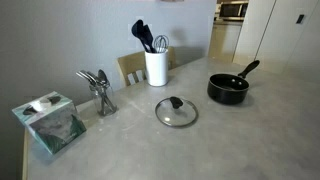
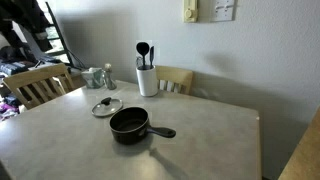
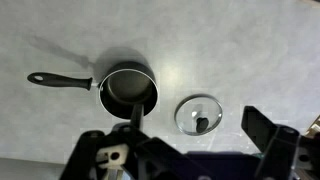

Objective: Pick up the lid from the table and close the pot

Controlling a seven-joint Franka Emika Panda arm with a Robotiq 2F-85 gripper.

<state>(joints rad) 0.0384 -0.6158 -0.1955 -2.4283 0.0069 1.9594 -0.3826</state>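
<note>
The glass lid (image 1: 176,111) with a black knob lies flat on the grey table (image 1: 200,150), beside the black pot (image 1: 228,89). The pot is open and empty, with its long handle sticking out. Both show in the other exterior view, lid (image 2: 107,105) and pot (image 2: 130,125), on the table (image 2: 200,140). In the wrist view the pot (image 3: 127,92) is left of the lid (image 3: 200,114). My gripper (image 3: 197,122) is open and empty, high above the table, with the lid between its fingers in the picture. The arm is out of sight in both exterior views.
A white utensil holder (image 1: 156,67) (image 2: 147,80) with black tools stands behind the lid. A glass jar of cutlery and a tissue box (image 1: 48,122) are off to one side. Wooden chairs (image 2: 35,85) (image 2: 176,80) stand at the table's edges.
</note>
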